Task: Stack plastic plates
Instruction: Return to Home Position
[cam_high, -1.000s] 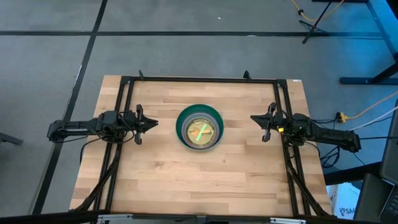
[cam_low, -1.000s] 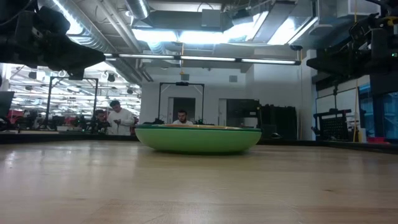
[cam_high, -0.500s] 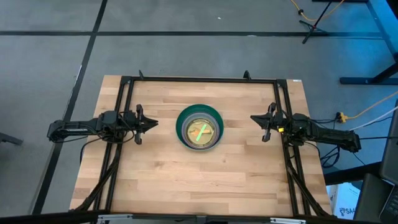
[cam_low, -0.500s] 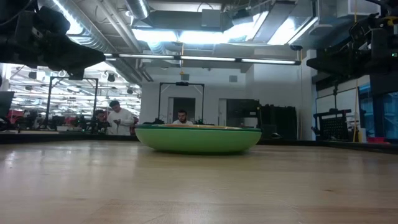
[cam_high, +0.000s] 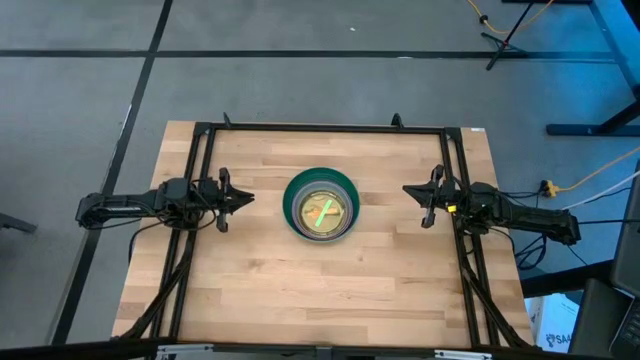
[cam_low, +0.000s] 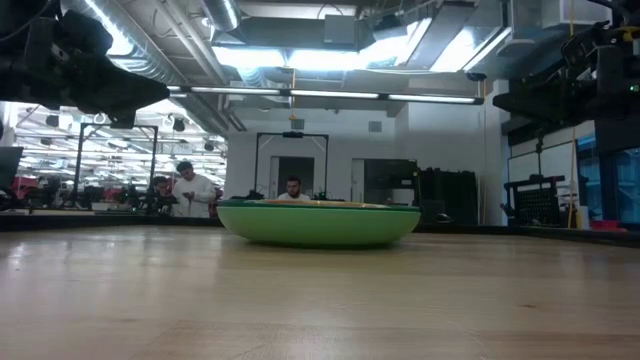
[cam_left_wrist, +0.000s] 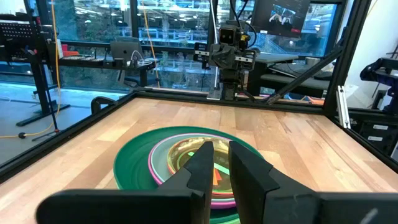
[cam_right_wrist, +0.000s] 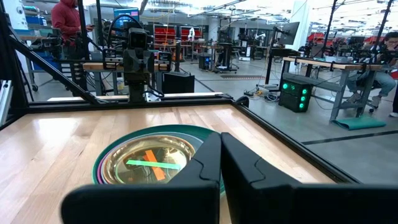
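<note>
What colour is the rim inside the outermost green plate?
Magenta rim; left wrist view shows it best.

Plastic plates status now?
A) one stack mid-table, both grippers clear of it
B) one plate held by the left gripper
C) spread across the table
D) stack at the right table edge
A: the stack of round plastic plates sits mid-table between the left gripper and right gripper, both holding nothing.

No readable text or labels on the plates.
</note>
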